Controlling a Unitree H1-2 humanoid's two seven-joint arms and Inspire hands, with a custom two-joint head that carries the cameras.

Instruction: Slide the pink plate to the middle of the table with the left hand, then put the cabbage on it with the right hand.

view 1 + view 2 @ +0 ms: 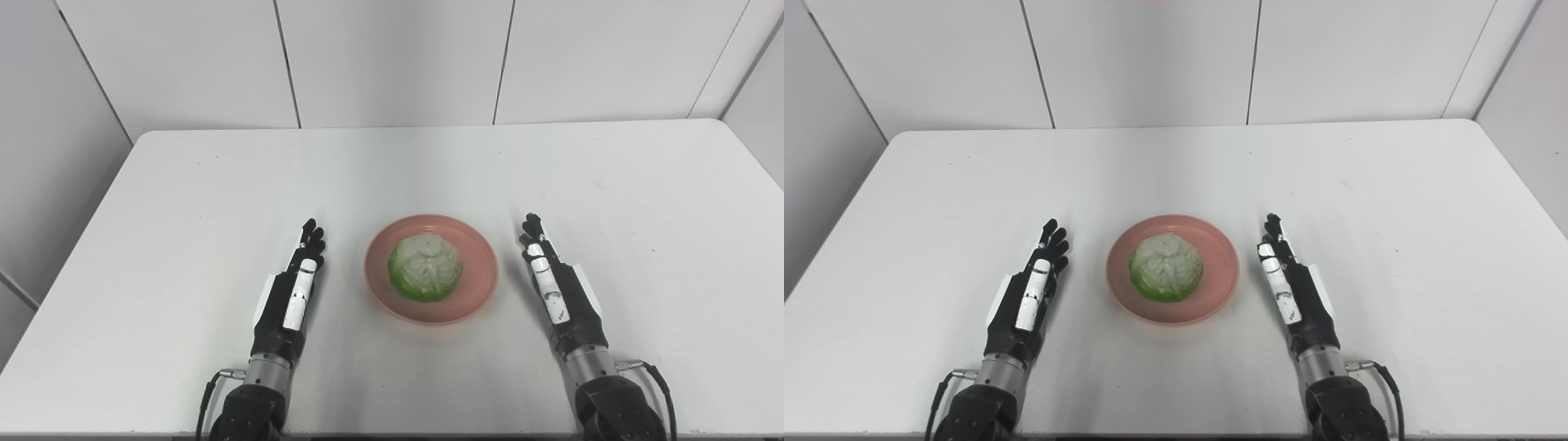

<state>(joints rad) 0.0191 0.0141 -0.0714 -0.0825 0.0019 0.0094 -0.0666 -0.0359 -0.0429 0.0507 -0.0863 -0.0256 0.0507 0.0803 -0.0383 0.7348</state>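
Note:
A pink plate (474,245) lies near the middle of the white table, towards the front. A pale green cabbage (425,268) rests in the plate's centre. My left hand (293,293) rests on its edge on the table to the left of the plate, fingers stretched forward, open and holding nothing. My right hand (558,289) lies to the right of the plate in the same pose, open and empty. Neither hand touches the plate.
The white table (184,202) stretches wide to the back and both sides. Grey wall panels (398,61) stand behind its far edge. Cables run from both wrists at the front edge.

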